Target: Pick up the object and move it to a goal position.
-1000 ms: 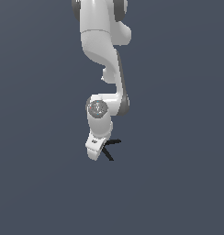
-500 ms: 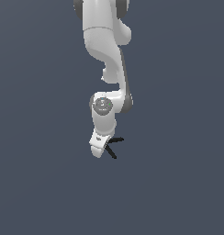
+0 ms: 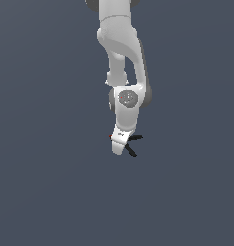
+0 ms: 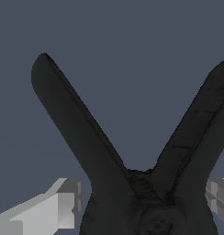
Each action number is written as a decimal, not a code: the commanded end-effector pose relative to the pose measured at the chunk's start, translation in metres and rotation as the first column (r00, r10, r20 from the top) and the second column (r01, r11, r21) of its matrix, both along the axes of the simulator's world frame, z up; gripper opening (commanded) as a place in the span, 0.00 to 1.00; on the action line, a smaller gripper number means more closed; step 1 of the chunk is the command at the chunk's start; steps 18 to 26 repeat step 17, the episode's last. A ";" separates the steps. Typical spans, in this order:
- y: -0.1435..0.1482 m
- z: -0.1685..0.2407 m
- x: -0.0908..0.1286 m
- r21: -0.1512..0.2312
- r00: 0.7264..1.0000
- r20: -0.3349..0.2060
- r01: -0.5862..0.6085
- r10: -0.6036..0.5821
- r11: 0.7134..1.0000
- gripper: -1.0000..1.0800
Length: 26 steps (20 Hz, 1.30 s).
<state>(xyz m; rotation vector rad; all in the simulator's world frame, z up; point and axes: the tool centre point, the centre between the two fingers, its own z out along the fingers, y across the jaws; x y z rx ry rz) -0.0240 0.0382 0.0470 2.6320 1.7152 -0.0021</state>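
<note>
- In the wrist view we see the black spring clamp lying between our two fingers, its two handles splayed away from the gripper.
- A finger stands on each side of the clamp's body; whether they press on it we cannot tell.
- In the exterior view the clamp's handles jut out just beside our fingertips, a red tip on the other side.
</note>
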 end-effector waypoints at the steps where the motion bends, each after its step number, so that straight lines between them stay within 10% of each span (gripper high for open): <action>1: 0.024 0.008 -0.012 0.000 1.000 0.002 -0.001 0.001 1.000 0.00; 12: 0.098 0.031 -0.049 -0.001 1.000 0.002 -0.001 0.001 1.000 0.00; 26: 0.107 0.034 -0.052 0.001 1.000 0.001 0.000 0.000 1.000 0.00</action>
